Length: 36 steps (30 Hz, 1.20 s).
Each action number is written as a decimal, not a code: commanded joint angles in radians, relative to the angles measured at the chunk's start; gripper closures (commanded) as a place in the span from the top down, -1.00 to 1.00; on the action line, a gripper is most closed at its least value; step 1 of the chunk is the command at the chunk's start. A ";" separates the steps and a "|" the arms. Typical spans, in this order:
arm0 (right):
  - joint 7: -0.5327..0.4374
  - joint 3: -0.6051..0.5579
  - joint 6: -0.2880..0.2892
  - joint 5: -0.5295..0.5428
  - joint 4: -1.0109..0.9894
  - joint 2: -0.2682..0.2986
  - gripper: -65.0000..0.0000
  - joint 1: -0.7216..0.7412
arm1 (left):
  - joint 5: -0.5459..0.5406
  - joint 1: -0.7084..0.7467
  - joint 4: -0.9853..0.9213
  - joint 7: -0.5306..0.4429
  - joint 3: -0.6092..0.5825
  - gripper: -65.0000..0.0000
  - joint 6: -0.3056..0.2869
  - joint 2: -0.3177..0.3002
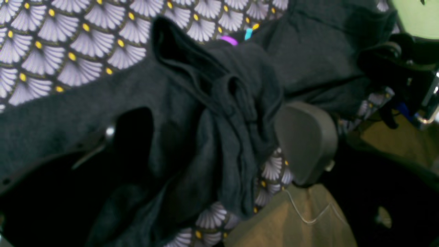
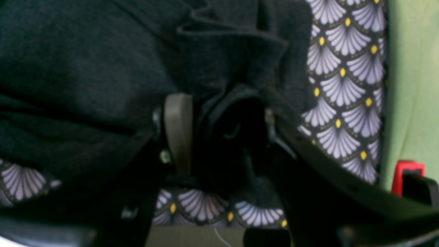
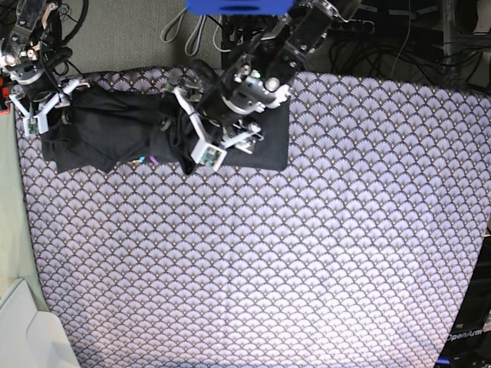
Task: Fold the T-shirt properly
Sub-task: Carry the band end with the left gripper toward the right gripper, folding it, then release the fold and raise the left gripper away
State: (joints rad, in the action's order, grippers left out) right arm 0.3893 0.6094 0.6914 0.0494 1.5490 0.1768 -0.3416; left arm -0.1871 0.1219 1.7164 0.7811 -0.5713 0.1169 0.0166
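The left pincer (image 1: 212, 137) stands wide, its grey pad (image 1: 305, 140) on one side and a dark finger on the other, with a bunched ridge of the T-shirt (image 1: 236, 113) lying loose between them; the cloth looks released rather than clamped. In the base view this pincer (image 3: 201, 149) hangs over the middle of the shirt, low and close to the fabric.

The right pincer (image 2: 219, 133) has its two fingers part open above a gathered fold of the same dark cloth, which shows in the gap between them, but it is not holding the shirt's edge. In the base view it (image 3: 47, 107) sits at the far left end of the garment.

The T-shirt (image 3: 107, 130) is dark charcoal grey and lies stretched in a long band across the top left of the worktop, rumpled in the centre. Small coloured marks (image 3: 146, 160), blue and purple, show at its lower edge; no shape or wording can be read in them.

Under it lies a purple-white fan-patterned tablecloth (image 3: 291, 253) with yellow dots, covering the whole worktop. At the bottom right corner, the words "OpenArm" (image 3: 464, 336) appear in white on a dark base.
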 commanded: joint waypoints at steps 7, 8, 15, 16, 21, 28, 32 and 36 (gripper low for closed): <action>-0.023 0.010 0.007 0.008 0.020 0.016 -0.16 0.006 | -0.042 -0.006 0.087 0.002 0.023 0.83 0.057 -0.017; -0.023 0.014 0.007 0.008 0.020 0.017 -0.16 0.008 | -0.042 -0.001 0.099 0.002 0.049 0.83 0.057 -0.016; -0.019 0.073 0.007 0.014 0.057 0.028 -0.15 0.008 | -0.064 0.028 0.156 0.004 0.250 0.58 0.051 -0.011; -0.019 0.077 0.007 0.013 0.060 0.030 -0.15 0.008 | -0.094 0.028 0.156 0.004 0.270 0.37 0.051 -0.019; -0.017 0.154 0.007 0.008 0.064 0.022 -0.15 0.008 | -0.240 0.029 0.119 0.014 0.432 -0.88 0.057 -0.089; -0.017 0.235 0.007 0.082 0.067 0.016 -0.15 0.022 | -0.461 0.101 0.103 0.014 0.752 -0.99 0.051 -0.217; -0.016 0.163 0.007 0.093 0.117 -0.001 -0.15 0.020 | -0.519 0.132 0.099 0.014 0.845 -0.99 0.051 -0.287; 0.044 0.005 0.007 0.093 0.198 -0.033 -0.15 0.017 | -0.518 0.158 0.099 0.014 0.870 -0.99 0.051 -0.310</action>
State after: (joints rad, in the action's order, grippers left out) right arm 0.4625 0.5976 0.7002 0.1307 1.7287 0.1261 -0.3248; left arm -0.6567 0.2886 1.8015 0.7860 0.2932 0.1120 -0.2825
